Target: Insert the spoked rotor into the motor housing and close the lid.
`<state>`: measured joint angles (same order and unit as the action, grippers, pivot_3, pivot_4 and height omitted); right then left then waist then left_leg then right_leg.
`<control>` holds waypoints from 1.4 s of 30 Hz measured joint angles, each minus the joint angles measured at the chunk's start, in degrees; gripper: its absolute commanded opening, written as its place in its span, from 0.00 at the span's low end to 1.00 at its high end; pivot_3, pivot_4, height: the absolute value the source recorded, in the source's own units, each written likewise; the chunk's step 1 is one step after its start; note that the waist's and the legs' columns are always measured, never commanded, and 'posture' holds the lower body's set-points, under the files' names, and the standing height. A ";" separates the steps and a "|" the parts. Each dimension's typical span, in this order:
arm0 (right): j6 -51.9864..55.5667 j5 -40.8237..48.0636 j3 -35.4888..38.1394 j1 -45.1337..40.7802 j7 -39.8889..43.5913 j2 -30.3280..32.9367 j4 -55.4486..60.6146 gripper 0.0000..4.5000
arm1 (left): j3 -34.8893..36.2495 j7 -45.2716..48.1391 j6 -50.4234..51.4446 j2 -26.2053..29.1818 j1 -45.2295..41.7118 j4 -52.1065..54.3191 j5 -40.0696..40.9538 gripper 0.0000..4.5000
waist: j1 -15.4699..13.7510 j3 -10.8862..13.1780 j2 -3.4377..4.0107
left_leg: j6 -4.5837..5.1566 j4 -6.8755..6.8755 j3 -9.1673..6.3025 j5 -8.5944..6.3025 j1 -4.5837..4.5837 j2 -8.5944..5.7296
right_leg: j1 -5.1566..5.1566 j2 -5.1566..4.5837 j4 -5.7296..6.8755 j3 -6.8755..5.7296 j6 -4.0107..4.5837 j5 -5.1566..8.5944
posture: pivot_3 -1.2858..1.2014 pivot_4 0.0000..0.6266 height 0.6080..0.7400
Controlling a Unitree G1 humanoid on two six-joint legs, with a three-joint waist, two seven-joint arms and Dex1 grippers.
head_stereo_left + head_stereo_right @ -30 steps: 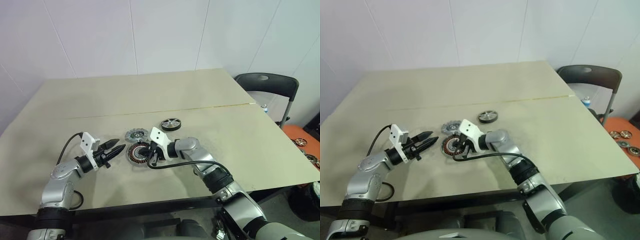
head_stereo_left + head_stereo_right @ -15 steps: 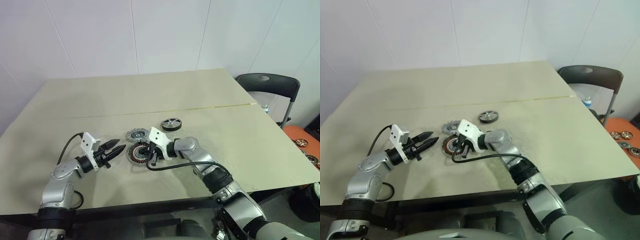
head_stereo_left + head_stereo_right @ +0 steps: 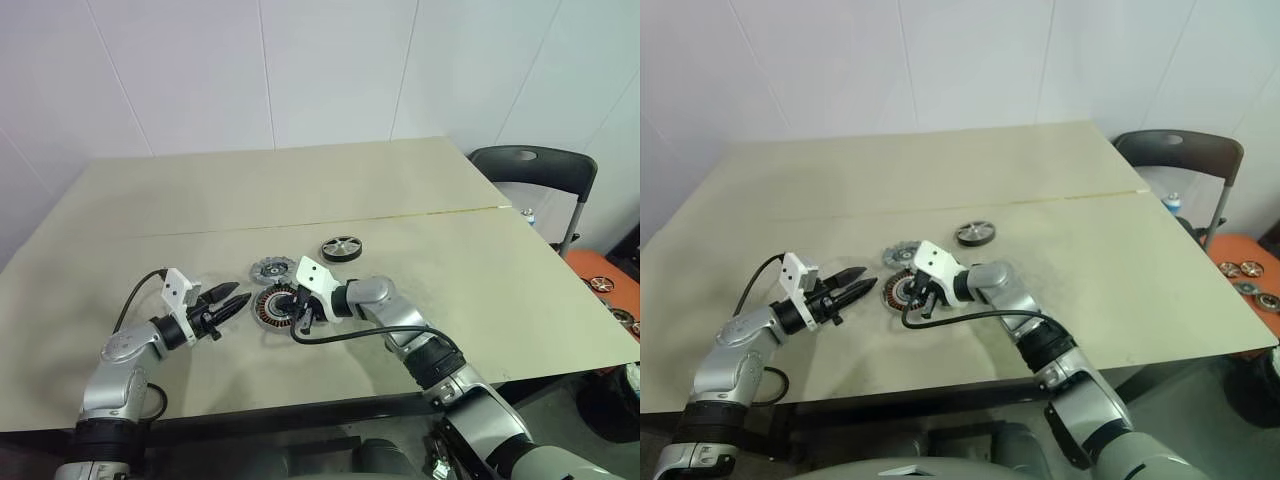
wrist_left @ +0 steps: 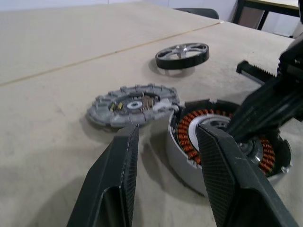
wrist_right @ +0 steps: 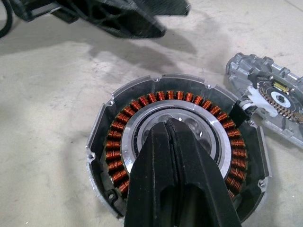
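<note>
The motor housing point(image 3: 272, 308), with copper windings around a silver centre, lies flat on the table near the front. My right gripper point(image 5: 170, 125) is shut, empty, and its tips point down at the housing's silver centre point(image 5: 142, 124). The notched grey lid point(image 3: 271, 269) lies just behind the housing, touching its rim point(image 4: 132, 104). Further back to the right, apart from both, the black spoked rotor point(image 3: 342, 247) lies flat. My left gripper point(image 3: 230, 299) is open and empty, hovering just left of the housing and aimed at it.
The beige table point(image 3: 450, 300) has a thin seam running across its middle. A black folding chair point(image 3: 535, 165) stands past the right edge. Small round parts lie on an orange surface point(image 3: 605, 285) lower right.
</note>
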<state>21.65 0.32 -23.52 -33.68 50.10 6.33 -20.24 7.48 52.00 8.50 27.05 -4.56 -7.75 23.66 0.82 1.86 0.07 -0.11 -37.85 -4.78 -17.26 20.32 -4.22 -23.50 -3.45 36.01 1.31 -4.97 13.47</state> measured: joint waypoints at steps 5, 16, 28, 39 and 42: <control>1.24 7.82 5.99 0.55 1.60 -2.80 0.68 0.01 | -0.02 -0.42 0.05 0.00 0.45 1.03 0.00 0.46 | -0.06 0.03 0.03 | 0.00 0.00 -0.01 0.00 0.07 -0.01 | -0.04 -0.01 -0.02 0.00 0.00 0.00 | 0.52 0.00 1.00; 23.56 22.80 29.31 0.75 -2.61 12.63 0.29 0.36 | 0.18 -0.60 1.21 0.07 2.70 3.84 0.74 0.46 | -0.88 0.09 0.12 | 0.04 0.30 -0.03 -0.01 0.09 0.01 | -0.01 -0.08 -0.34 0.00 0.14 0.08 | 0.52 0.00 1.00; 40.84 30.67 46.03 1.53 -21.09 7.24 -2.84 0.65 | -1.88 0.37 1.20 -0.90 -0.09 3.72 0.67 0.46 | -0.02 0.09 0.18 | 0.00 0.71 0.07 0.03 0.06 0.04 | -0.10 -0.06 -0.57 0.13 0.06 0.02 | 0.52 0.00 1.00; 30.45 30.87 46.74 -4.75 -29.46 -5.19 -11.94 0.65 | -2.32 0.47 1.09 -1.33 -0.94 2.71 0.53 0.46 | 0.28 0.10 0.20 | -0.06 0.71 0.07 0.06 0.05 0.05 | -0.16 -0.01 -0.46 0.13 0.05 0.01 | 0.52 0.00 1.00; 24.72 30.90 47.02 -8.10 -30.84 -7.95 -16.71 0.57 | -2.28 0.36 1.02 -1.32 -0.91 2.54 0.49 0.46 | 0.07 0.10 0.21 | -0.06 0.72 0.05 0.06 0.09 0.01 | -0.18 -0.03 -0.48 0.12 0.05 0.01 | 0.52 0.00 1.00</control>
<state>46.37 31.22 23.51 -41.78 19.26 -1.62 -36.95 5.21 52.37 9.51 25.73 -5.47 -5.20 24.15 0.90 1.96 0.28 -0.17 -37.13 -4.73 -17.20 20.41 -4.21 -23.68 -3.49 35.53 1.43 -4.92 13.47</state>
